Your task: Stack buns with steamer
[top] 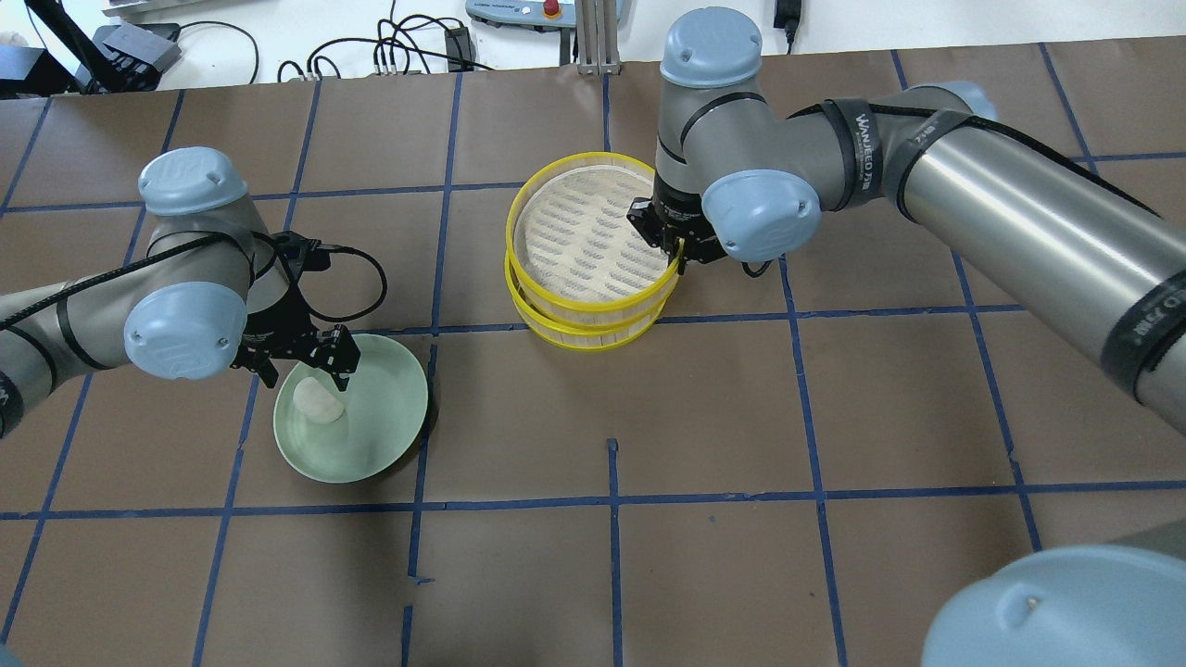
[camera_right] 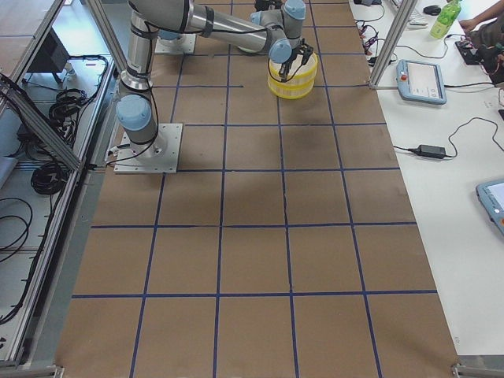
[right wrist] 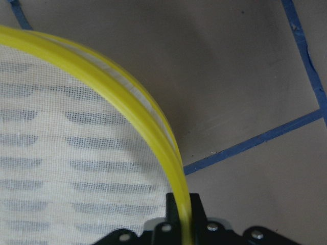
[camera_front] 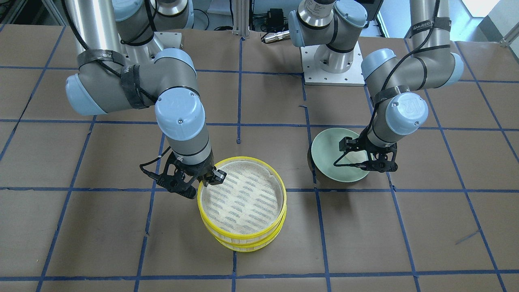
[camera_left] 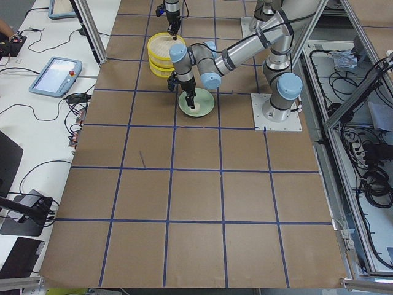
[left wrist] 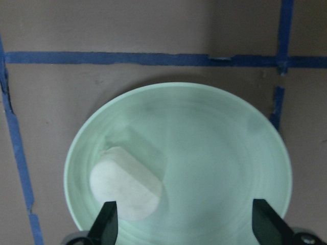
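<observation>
While the right gripper [top: 679, 256] clamps the rim of the upper steamer [top: 556, 176], the left gripper [top: 306, 359] hangs open over the plate [top: 384, 435] holding the white bun [top: 318, 404].

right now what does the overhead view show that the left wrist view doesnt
Overhead only: the right gripper closed on the rim of the top steamer tray, which sits on a lower tray. Left wrist only: a close look at the left gripper, jaws wide open above the plate. Both: the white bun lying on the green plate.
</observation>
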You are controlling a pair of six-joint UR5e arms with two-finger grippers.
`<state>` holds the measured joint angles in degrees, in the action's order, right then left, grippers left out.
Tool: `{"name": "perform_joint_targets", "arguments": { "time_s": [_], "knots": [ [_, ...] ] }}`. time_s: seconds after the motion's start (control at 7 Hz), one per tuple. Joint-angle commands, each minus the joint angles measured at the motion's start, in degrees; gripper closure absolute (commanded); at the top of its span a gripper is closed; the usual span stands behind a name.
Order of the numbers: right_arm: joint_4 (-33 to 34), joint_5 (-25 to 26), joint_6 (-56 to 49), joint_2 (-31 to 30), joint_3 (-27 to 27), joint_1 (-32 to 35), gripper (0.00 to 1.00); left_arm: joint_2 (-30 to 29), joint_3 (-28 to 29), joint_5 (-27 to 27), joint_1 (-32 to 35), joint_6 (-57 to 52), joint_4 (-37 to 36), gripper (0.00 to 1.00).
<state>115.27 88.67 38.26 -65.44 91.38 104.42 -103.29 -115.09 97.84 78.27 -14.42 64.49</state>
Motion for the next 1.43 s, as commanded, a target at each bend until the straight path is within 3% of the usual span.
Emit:
{"name": "perform_joint_targets", "arguments": {
  "time_s": [0.0, 0.14, 0.29, 0.43, 0.57, 1.0, 1.29],
  "knots": [
    [0.04, 0.02, 0.32, 0.84, 0.03, 0.52, 0.92, -2.34, -0.13, -2.10, -0.05, -0.17, 0.19, 0.07],
    [0.04, 0.02, 0.76, 0.84, -0.06, 0.53, 0.92, -3.31, 0.13, -2.12, -0.05, -0.17, 0.19, 0.07],
    [0.04, 0.02, 1.11, 0.93, 0.03, 0.53, 0.92, -3.93, 0.22, -2.12, -0.05, -0.52, 0.19, 0.34],
    [0.04, 0.02, 1.11, 0.76, -0.06, 0.61, 0.92, -3.93, 0.48, -1.78, -0.05, -0.70, 0.19, 0.74],
    [-0.04, 0.02, 1.11, 0.58, -0.41, 0.53, 0.92, -3.93, 0.48, -1.77, -0.05, -0.61, 0.19, 0.99],
    [-0.84, -0.07, 1.20, 1.02, -1.91, 0.61, 0.92, -0.70, 1.88, -3.60, 0.91, -0.18, 1.94, 1.00],
    [-0.84, -0.07, 1.11, 1.37, -1.73, 0.61, 0.91, 1.07, 10.80, -11.50, 1.53, 7.68, 13.94, 1.00]
  ]
}}
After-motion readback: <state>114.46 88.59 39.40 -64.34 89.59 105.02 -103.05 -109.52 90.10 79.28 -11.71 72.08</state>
